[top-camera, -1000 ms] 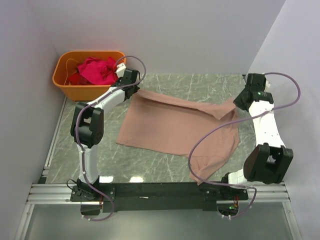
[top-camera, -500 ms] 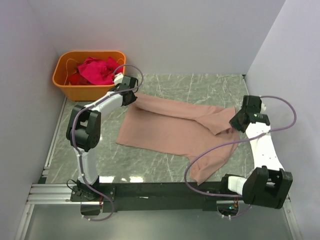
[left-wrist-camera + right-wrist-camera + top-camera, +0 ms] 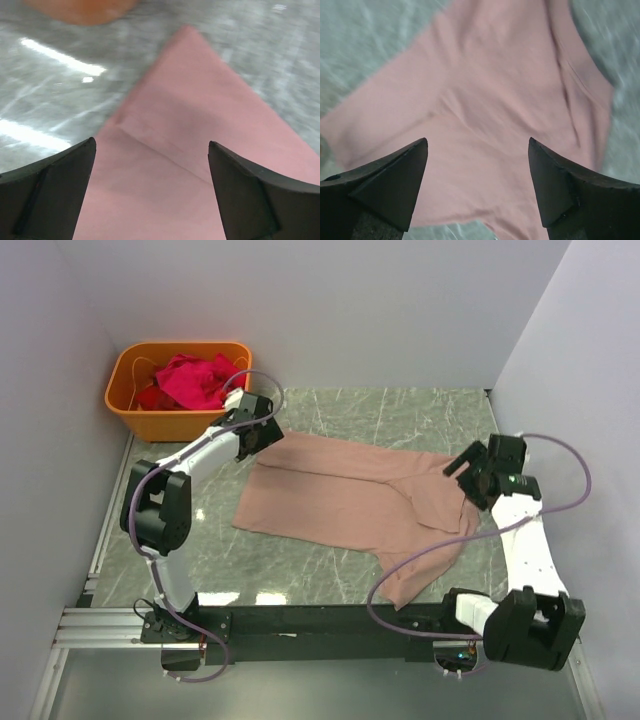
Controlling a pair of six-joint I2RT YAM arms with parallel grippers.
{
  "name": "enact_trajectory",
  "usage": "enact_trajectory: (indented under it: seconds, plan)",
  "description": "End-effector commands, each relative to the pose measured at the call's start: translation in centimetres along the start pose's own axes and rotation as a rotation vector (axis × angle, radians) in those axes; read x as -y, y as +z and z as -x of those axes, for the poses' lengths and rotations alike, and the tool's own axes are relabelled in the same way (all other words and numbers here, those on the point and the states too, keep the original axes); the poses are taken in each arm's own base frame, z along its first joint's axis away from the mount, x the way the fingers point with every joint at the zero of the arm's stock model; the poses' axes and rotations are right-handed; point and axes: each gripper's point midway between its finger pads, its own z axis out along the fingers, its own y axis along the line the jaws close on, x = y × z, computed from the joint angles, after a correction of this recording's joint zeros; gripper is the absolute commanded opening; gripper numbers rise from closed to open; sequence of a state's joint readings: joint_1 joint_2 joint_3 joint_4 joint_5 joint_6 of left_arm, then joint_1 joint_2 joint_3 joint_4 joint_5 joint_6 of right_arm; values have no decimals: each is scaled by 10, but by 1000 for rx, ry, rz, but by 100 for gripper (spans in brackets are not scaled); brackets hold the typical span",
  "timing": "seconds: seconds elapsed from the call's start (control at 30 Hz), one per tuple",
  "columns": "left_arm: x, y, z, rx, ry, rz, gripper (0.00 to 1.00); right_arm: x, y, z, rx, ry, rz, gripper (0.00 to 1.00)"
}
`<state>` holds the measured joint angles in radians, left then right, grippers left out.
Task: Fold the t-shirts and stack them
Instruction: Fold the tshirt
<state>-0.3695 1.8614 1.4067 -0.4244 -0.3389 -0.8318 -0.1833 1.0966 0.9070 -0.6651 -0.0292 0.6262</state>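
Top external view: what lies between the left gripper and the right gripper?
The pink-tan t-shirt lies there, its far edge running from the left gripper to the right gripper; the top view shows it.

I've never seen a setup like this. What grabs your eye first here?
A dusty pink t-shirt lies spread across the middle of the green marble table. The left gripper and right gripper hover open-jawed over its far left and far right corners. In the far left corner sits an orange tub heaped with bright magenta shirts.
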Motion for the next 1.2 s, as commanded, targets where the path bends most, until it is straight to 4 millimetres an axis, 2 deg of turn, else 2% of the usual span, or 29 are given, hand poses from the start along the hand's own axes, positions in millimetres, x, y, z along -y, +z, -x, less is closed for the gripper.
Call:
enact_trajectory:
  seconds: [0.0, 0.03, 0.1, 0.17, 0.2, 0.27, 0.3, 0.4, 0.5, 0.57, 0.7, 0.77, 0.8, 0.83, 0.9, 0.97, 1.0, 1.03, 1.07, 1.1, 1.17]
  plan:
    - [60, -21, 26, 44, 17, -194, 99, -42, 9, 44, 83, -32, 117, 88]
    - [65, -19, 23, 34, 26, -211, 99, -46, 22, 46, 54, -40, 114, 88]
    - [76, -7, 16, 3, 36, -240, 99, -48, 38, 50, 31, -26, 97, 88]
    - [74, 10, 3, -32, 50, -219, 99, -54, 62, 52, 0, -34, 93, 88]
    - [79, 12, 8, -25, 51, -220, 99, -54, 70, 53, -14, -32, 84, 88]
    - [73, 27, -2, -55, 79, -181, 99, -47, 93, 53, -58, -62, 27, 88]
    - [74, 30, -1, -48, 84, -174, 99, -43, 101, 52, -77, -66, -2, 87]
    - [69, 45, -10, -62, 104, -150, 99, -26, 139, 56, -139, -96, -108, 85]
    - [64, 57, -18, -82, 111, -127, 99, -16, 164, 56, -200, -95, -153, 85]
    - [63, 66, -22, -92, 115, -116, 99, -12, 173, 53, -234, -100, -179, 85]
    - [56, 84, -27, -116, 98, -81, 99, -7, 202, 63, -276, -102, -227, 86]
    - [59, 90, -26, -125, 79, -83, 99, -5, 209, 64, -303, -99, -235, 85]
    - [60, 93, -23, -118, 69, -89, 100, -9, 221, 69, -309, -101, -221, 85]
    - [61, 97, -24, -120, 67, -90, 100, -5, 222, 71, -331, -88, -237, 86]
    - [66, 101, -19, -107, 60, -99, 100, -15, 234, 88, -302, -106, -212, 86]
    - [72, 108, -16, -103, 60, -104, 99, -18, 238, 96, -318, -112, -201, 86]
    - [72, 110, -16, -107, 63, -100, 99, -28, 247, 110, -305, -126, -169, 86]
    - [76, 115, -15, -103, 64, -102, 99, -29, 248, 111, -317, -134, -162, 86]
    - [75, 118, -11, -98, 57, -95, 99, -39, 250, 123, -289, -147, -131, 86]
    - [77, 120, -9, -97, 57, -96, 99, -38, 257, 122, -293, -161, -118, 86]
    - [80, 124, 1, -74, 48, -97, 99, -50, 263, 133, -257, -175, -53, 86]
